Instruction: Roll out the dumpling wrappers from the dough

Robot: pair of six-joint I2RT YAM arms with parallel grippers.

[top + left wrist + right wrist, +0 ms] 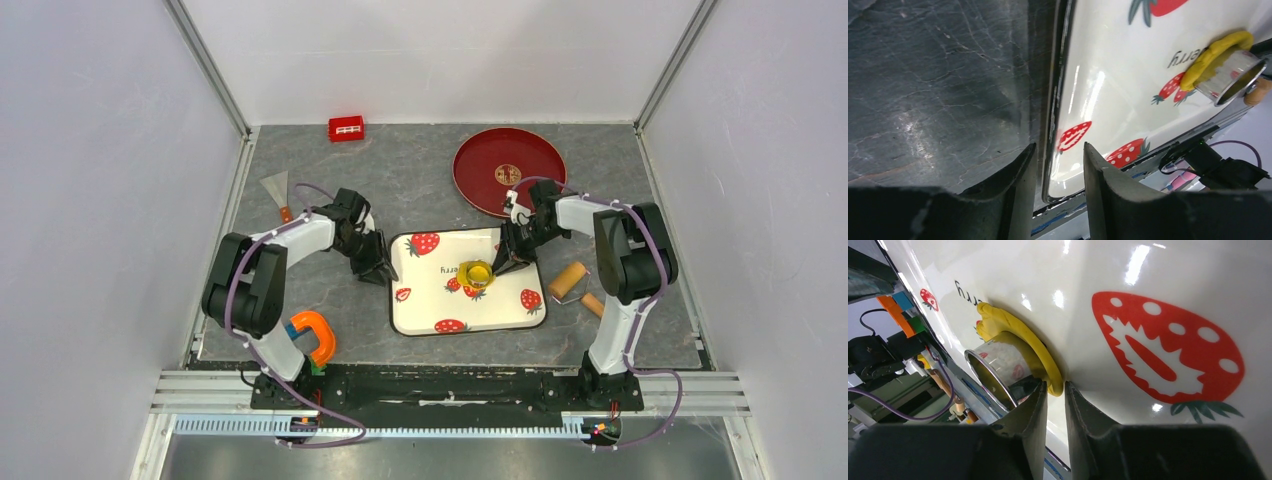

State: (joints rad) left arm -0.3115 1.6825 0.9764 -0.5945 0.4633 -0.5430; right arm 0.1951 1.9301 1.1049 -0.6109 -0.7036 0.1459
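The yellow dough [476, 272] lies flattened on the white strawberry-print tray [425, 310], with a metal ring cutter [477, 270] standing on it. My right gripper [503, 262] is at the dough's right edge. In the right wrist view its jaws [1054, 388] are nearly closed, pinching the dough's rim [1033, 347] beside the cutter [995, 370]. My left gripper [380, 270] straddles the tray's left rim [1054, 125], one finger outside and one over the tray [1059, 150]. No separate wrapper disc shows.
A red plate [508, 170] sits at the back right. A wooden roller [575, 285] lies right of the tray. A scraper [278, 190] and a red box [346, 128] are at the back left. An orange-and-blue tool [312, 335] is near the left arm's base.
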